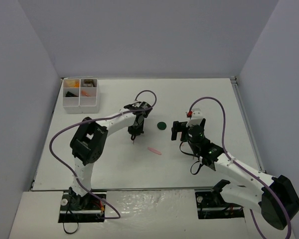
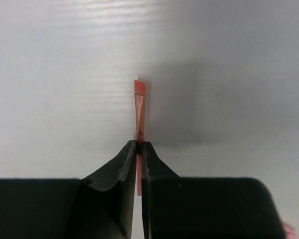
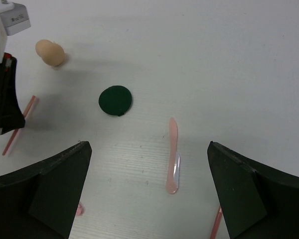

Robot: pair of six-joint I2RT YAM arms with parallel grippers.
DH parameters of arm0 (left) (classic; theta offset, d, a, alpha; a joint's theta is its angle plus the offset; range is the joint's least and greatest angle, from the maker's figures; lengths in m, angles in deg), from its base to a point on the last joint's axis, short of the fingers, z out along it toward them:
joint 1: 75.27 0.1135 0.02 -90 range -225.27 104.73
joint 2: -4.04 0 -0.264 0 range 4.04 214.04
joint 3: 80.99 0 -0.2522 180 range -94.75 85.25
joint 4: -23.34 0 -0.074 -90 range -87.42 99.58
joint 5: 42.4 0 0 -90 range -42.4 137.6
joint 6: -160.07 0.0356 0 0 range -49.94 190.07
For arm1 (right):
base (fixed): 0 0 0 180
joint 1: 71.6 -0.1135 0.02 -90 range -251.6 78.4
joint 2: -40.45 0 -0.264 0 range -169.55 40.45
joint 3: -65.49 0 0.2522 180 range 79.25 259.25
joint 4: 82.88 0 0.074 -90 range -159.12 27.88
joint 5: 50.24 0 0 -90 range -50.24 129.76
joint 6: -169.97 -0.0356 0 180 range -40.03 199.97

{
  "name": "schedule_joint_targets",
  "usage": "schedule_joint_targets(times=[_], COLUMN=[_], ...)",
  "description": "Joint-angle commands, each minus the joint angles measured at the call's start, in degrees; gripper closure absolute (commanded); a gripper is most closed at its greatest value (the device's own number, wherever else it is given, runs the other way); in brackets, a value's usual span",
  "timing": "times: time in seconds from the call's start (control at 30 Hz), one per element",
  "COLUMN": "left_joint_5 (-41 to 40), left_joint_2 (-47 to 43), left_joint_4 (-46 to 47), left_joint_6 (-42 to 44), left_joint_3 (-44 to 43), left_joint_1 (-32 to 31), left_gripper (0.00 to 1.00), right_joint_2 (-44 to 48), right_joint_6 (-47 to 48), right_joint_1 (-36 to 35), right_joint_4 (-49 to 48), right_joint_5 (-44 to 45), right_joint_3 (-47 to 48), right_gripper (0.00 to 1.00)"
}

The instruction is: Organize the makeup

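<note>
My left gripper [image 1: 134, 133] is shut on a thin red-pink stick [image 2: 139, 107] with an angled tip and holds it just above the table, left of the dark-green round compact [image 1: 162, 125]. In the right wrist view the same stick [image 3: 20, 125] hangs below the left gripper's black fingers [image 3: 2, 94]. My right gripper [image 1: 180, 130] is open and empty, right of the compact [image 3: 115, 100]. A pink spatula-shaped stick [image 3: 173, 157] lies between its fingers on the table, and also shows in the top view [image 1: 154, 150]. A beige sponge [image 3: 50, 52] lies beyond the compact.
The white six-compartment box [image 1: 80, 99] stands at the far left corner with orange and dark items inside. Another thin pink stick [image 3: 215, 225] and a small pink bit [image 3: 78, 209] lie near my right gripper's fingers.
</note>
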Motion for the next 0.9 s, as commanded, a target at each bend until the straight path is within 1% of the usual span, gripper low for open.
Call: schedule_joint_targets(times=[0.0, 0.03, 0.17, 0.2, 0.3, 0.4, 0.47, 0.53, 0.6, 0.67, 0.87], left_joint_5=[-5.7, -6.4, -12.2, -12.9, -13.3, -14.2, -13.9, -13.1, -12.3, -11.4, -9.5], left_joint_2=[-14.6, -17.8, -29.8, -31.7, -35.6, -37.2, -37.4, -36.0, -34.0, -31.4, -23.1], left_joint_4=[1.9, 3.4, 17.5, 22.0, 31.2, 39.8, 45.8, 53.6, 58.7, 61.9, 70.2], left_joint_6=[4.1, 4.8, 9.8, 11.0, 12.3, 13.1, 13.7, 14.1, 14.0, 13.6, 13.1], left_joint_3=[3.5, 4.6, 13.5, 15.3, 19.6, 22.3, 23.2, 23.9, 23.6, 22.4, 19.1], left_joint_1=[1.7, 2.2, 5.9, 7.2, 12.6, 17.4, 20.3, 24.0, 26.3, 28.8, 32.9], left_gripper=[1.00, 1.00, 1.00, 1.00, 1.00, 1.00, 1.00, 1.00, 1.00, 1.00, 1.00], right_joint_2=[0.7, 0.6, 0.7, 0.7, 0.8, 0.9, 0.6, 0.5, 0.5, 0.4, 0.7], right_joint_6=[-0.4, -0.4, -0.7, -0.7, -0.9, -0.9, -0.7, -0.5, -0.4, -0.3, -0.2], right_joint_1=[0.4, 0.4, 0.6, 0.6, 0.7, 0.8, 0.8, 0.9, 0.9, 0.8, 0.9], right_joint_4=[-2.8, -2.9, -3.1, -3.2, -3.3, -3.5, -3.4, -3.1, -3.1, -3.1, -2.9], right_joint_5=[-0.3, -0.3, -0.5, -0.6, -0.7, -0.5, -0.1, 0.5, 0.6, 0.5, 0.1], right_joint_3=[0.6, 0.6, 0.5, 0.4, 0.3, 0.1, 0.2, 0.3, 0.3, 0.3, 0.6], right_gripper=[0.00, 0.00, 0.00, 0.00, 0.00, 0.00, 0.00, 0.00, 0.00, 0.00, 0.00])
